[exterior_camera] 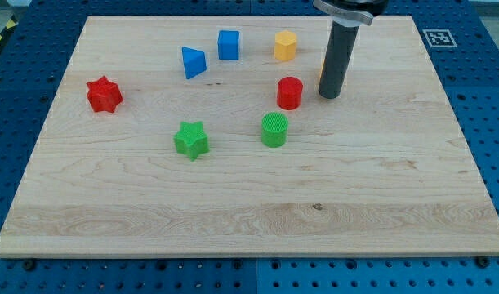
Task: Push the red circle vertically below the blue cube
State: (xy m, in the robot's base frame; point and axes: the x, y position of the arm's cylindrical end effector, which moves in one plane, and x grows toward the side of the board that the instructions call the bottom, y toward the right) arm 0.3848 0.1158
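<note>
The red circle (290, 92) stands on the wooden board, right of centre. The blue cube (228, 45) sits near the view's top, up and to the left of the red circle. My tip (329, 96) rests on the board just to the right of the red circle, a small gap between them. A sliver of an orange or yellow block (321, 72) shows behind the rod, mostly hidden.
A blue triangle (193, 62) lies left of the blue cube. A yellow hexagon (286, 46) sits right of the cube. A green circle (274, 130) is just below the red circle. A green star (191, 140) and a red star (104, 94) lie further left.
</note>
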